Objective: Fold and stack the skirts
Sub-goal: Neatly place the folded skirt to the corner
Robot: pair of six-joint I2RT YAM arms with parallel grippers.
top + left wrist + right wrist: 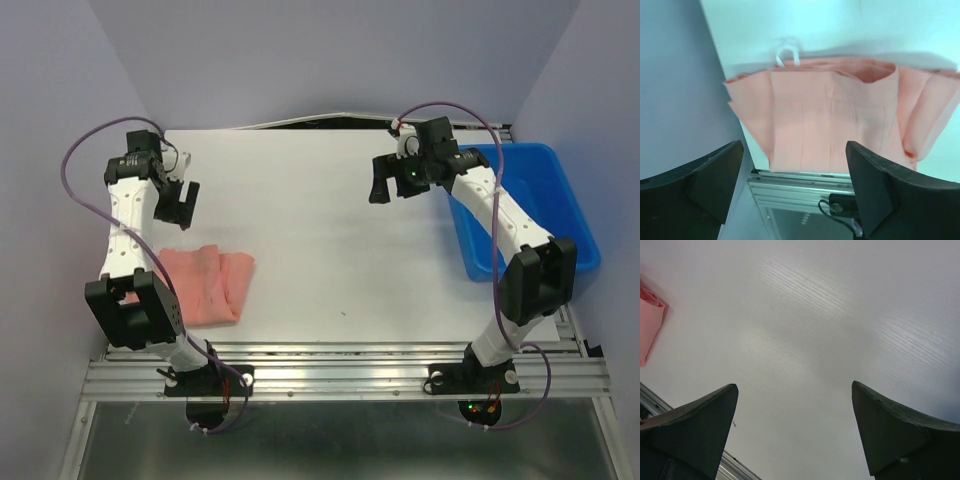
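Observation:
A folded salmon-pink skirt [208, 283] lies on the white table near its front left corner. In the left wrist view the skirt [835, 125] shows its pleats and a small white hanging loop at its far edge. My left gripper [178, 204] is open and empty, raised above the table just behind the skirt. My right gripper [393, 184] is open and empty, raised over the back right part of the table. In the right wrist view only a pink corner of the skirt [650, 322] shows at the left edge.
A blue plastic bin [528, 205] stands at the right edge of the table, partly under my right arm. The table's front edge meets a metal rail [340, 372]. Pale walls close in the left, back and right sides.

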